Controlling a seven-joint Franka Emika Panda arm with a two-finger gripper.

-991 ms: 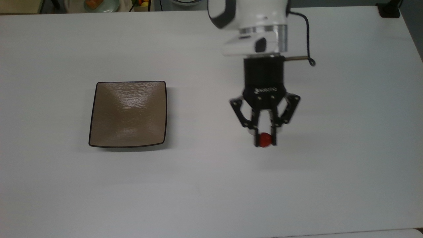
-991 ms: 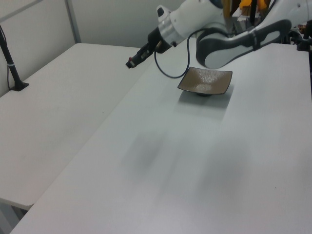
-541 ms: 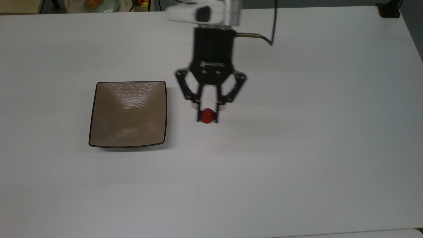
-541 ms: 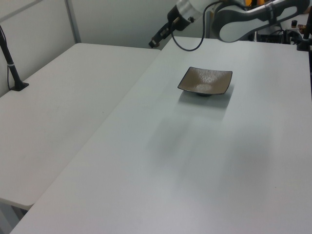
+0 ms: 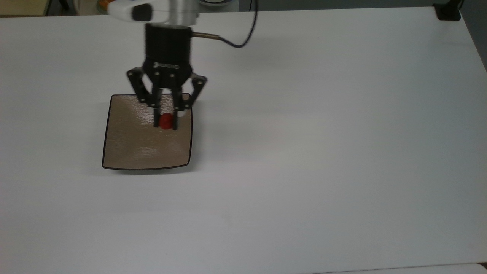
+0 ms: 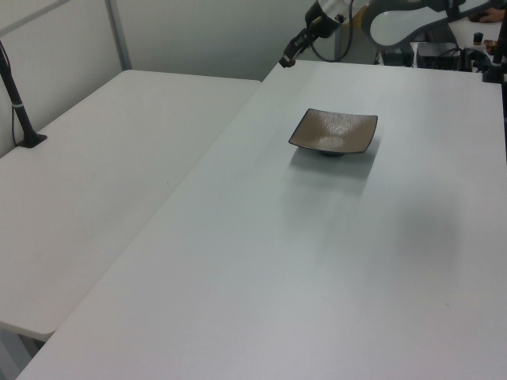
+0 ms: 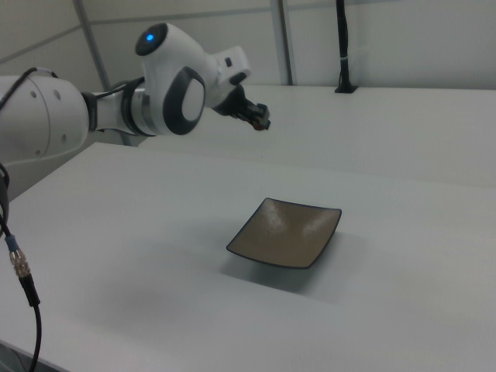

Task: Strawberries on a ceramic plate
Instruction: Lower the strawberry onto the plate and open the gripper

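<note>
I see the ceramic plate (image 5: 144, 146) as glossy tan-brown glaze, its surface finely rippled, thin dark rim. The table (image 5: 323, 152) looks smooth matt white. My arm's shell (image 7: 46, 124) reads as shiny white plastic.

White bench (image 5: 342, 152), matte surface. A second white bench (image 6: 103, 166) stands alongside it, the two meeting edge to edge along a straight seam. A black post on a flat foot (image 6: 20, 111) is mounted near the second bench's outer edge; the same post (image 7: 342, 54) appears upright in the right view. A black mount (image 5: 448, 10) sits at the top view's upper-right bench corner. Pale wall panels (image 7: 403, 39) stand behind the benches.
</note>
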